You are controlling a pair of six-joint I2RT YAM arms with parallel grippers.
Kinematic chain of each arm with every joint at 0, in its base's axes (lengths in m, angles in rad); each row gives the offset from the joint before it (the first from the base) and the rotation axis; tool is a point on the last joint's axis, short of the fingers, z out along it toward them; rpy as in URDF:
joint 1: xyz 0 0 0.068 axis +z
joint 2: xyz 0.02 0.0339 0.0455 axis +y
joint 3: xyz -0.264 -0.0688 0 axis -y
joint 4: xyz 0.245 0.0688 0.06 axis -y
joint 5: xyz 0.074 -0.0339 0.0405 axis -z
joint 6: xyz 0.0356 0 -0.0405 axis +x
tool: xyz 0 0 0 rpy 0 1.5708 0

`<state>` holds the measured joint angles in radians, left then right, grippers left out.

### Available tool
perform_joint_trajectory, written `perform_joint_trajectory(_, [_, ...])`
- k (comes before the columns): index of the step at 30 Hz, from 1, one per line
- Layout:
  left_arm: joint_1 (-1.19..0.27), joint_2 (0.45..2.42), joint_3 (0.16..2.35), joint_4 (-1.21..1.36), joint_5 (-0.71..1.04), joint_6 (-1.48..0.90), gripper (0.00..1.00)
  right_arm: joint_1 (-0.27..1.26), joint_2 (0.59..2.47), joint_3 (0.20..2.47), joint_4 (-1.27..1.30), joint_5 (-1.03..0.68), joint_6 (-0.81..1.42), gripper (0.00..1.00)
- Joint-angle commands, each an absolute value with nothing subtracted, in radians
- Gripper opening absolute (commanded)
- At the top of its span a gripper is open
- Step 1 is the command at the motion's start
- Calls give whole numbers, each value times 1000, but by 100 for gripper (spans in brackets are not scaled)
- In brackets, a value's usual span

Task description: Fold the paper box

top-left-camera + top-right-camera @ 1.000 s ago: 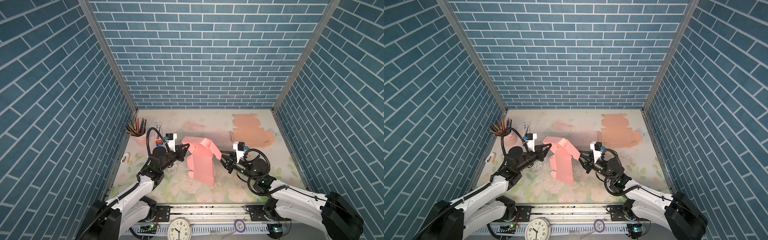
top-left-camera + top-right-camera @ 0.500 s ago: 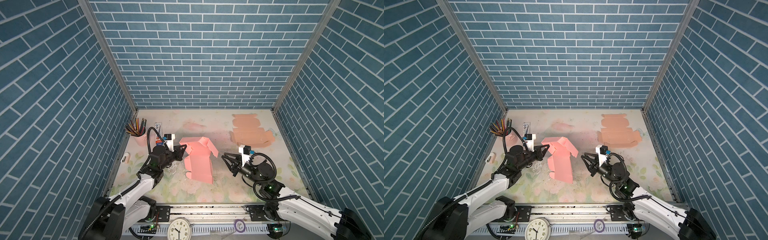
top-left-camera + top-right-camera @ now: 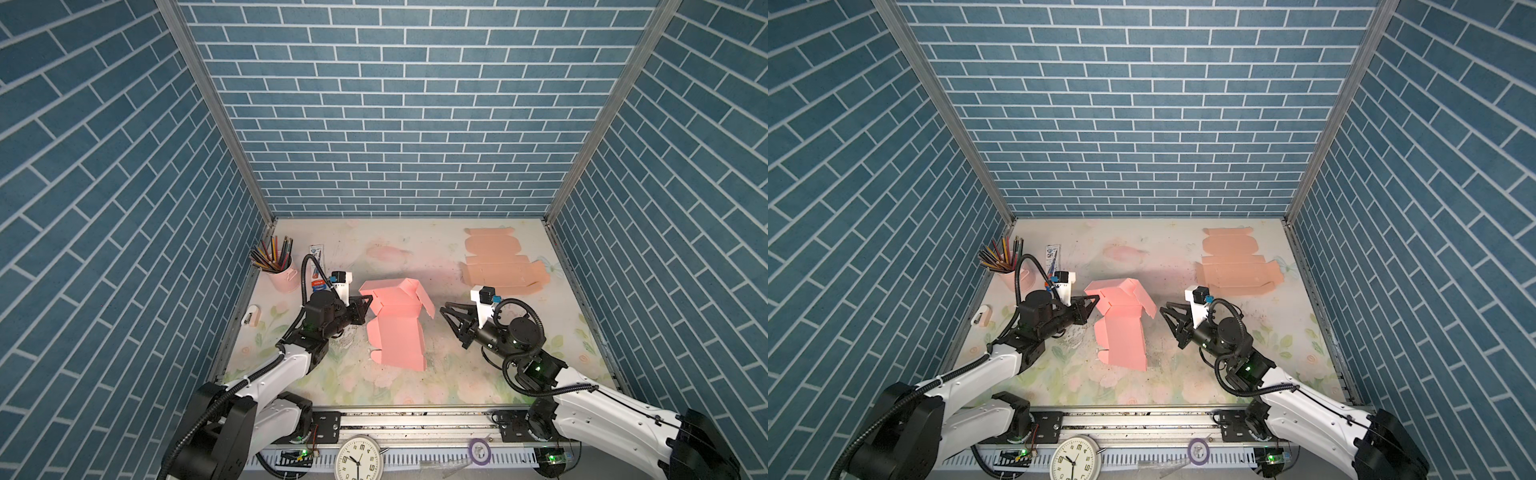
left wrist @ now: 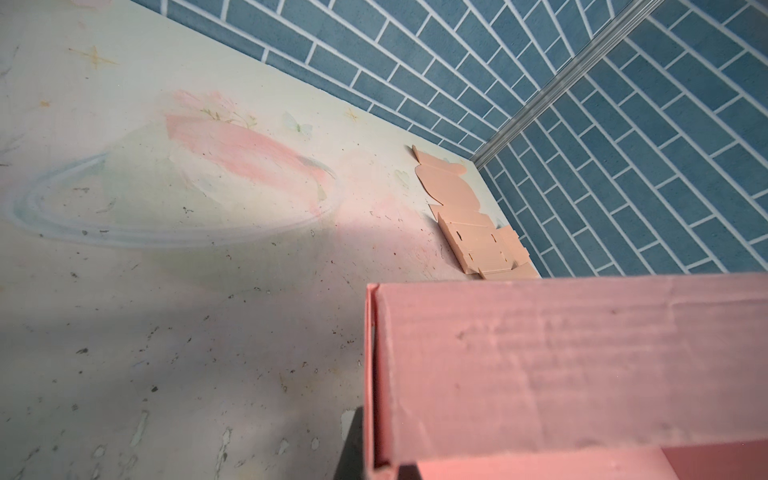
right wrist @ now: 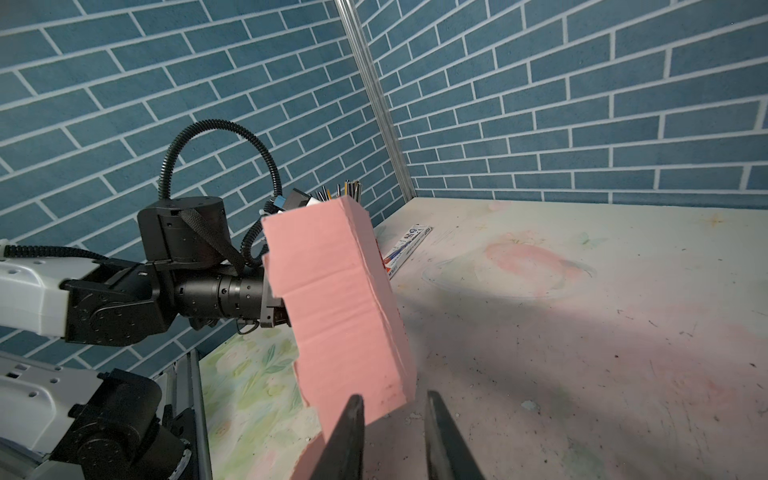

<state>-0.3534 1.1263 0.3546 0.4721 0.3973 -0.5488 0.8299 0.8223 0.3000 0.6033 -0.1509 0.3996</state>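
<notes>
Right at the front edge, at 6 o'clock, there's a wall clock point(image 3: 357, 460) lying flat just off the bench point(image 3: 457, 376).

A bit further in, mid-bench, sits the pink paper box point(image 3: 399, 332), only partly folded. Its long near panel runs down toward 6 o'clock with that end on the bench, while the far end is raised and tilted, with loose flaps sticking out at the top.

The left tool point(image 3: 366, 302) is at about 10 o'clock of the box, pinched shut on the box's left wall up near the raised end. The left wrist view has pink cardboard point(image 4: 561, 374) filling just its lower right part.

The right tool point(image 3: 446, 313) is at 3 o'clock of the box, partly open and holding nothing. It's close to the right-hand flap but not touching it. In the right wrist view you can see bare bench between its fingers point(image 5: 353, 432), with the box point(image 5: 340, 299) leaning just ahead of them.

Further back at 10 o'clock there's a pink cup of pencils point(image 3: 282, 270), and next to it a small flat tube box point(image 3: 318, 266). Way off at 1 o'clock, near the back corner, a flat unfolded tan cardboard sheet point(image 3: 498, 266) lies well apart from everything.
</notes>
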Motion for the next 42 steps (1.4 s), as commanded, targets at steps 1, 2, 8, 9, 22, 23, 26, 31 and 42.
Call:
perform_joint_trajectory(1, [-348, 1141, 370, 487, 405, -538, 5, 827, 836, 342, 601, -153, 359, 28])
perform_joint_trajectory(2, [-348, 1146, 373, 492, 409, -538, 5, 826, 848, 350, 596, -156, 356, 28])
perform_joint_trajectory(8, [-358, 1158, 381, 493, 418, -534, 5, 827, 921, 403, 569, -184, 351, 28])
perform_joint_trajectory(9, [-360, 1160, 382, 494, 418, -532, 5, 827, 931, 410, 566, -187, 351, 28])
perform_joint_trajectory(22, [-382, 1178, 394, 486, 421, -517, 5, 825, 1058, 499, 505, -236, 344, 29])
perform_joint_trajectory(23, [-384, 1179, 394, 486, 421, -518, 5, 825, 1063, 501, 505, -241, 344, 28])
perform_joint_trajectory(26, [-388, 1183, 394, 484, 419, -515, 5, 825, 1076, 506, 506, -252, 344, 25])
perform_joint_trajectory(31, [-393, 1185, 394, 477, 407, -514, 5, 825, 1103, 514, 515, -285, 344, 21])
perform_joint_trajectory(42, [-436, 1174, 408, 406, 297, -520, 5, 860, 1177, 593, 422, -198, 340, 26])
